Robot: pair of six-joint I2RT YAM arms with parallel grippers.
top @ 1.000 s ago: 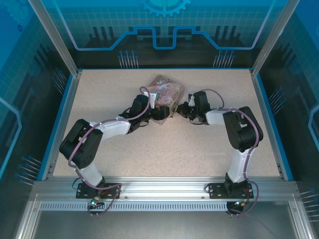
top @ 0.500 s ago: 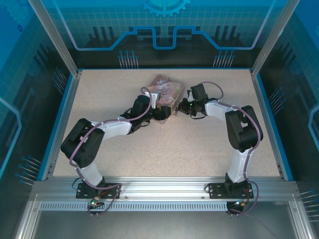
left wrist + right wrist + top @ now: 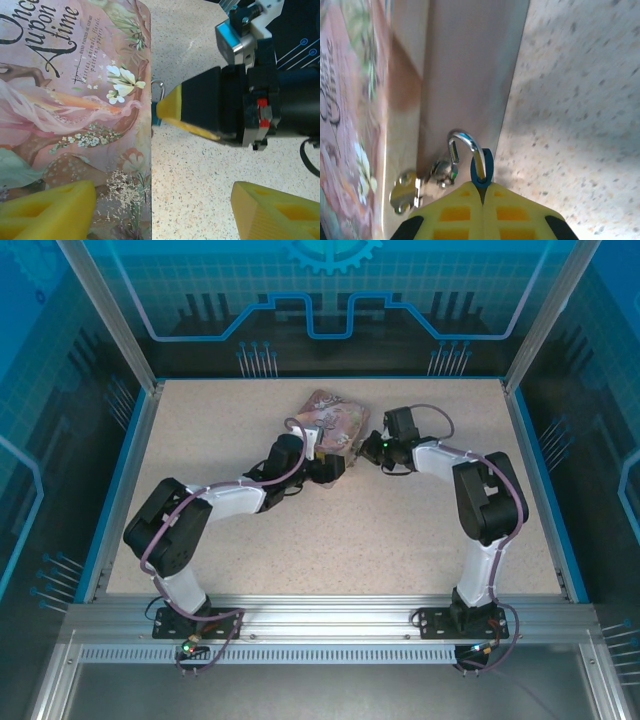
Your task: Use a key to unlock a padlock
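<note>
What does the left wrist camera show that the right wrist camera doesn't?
Left wrist, not right wrist: the open left gripper and the black casing behind the right gripper.
Right wrist, not left wrist: the tin's metal latch.
Both: the tin, the right gripper shut on the blue padlock, and the speckled table.

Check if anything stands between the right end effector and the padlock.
Nothing visible does. The right end effector is shut on the padlock, pinching its blue body between the fingertips. The shackle is open, its free end out of the hasp on the side of the tin.
</note>
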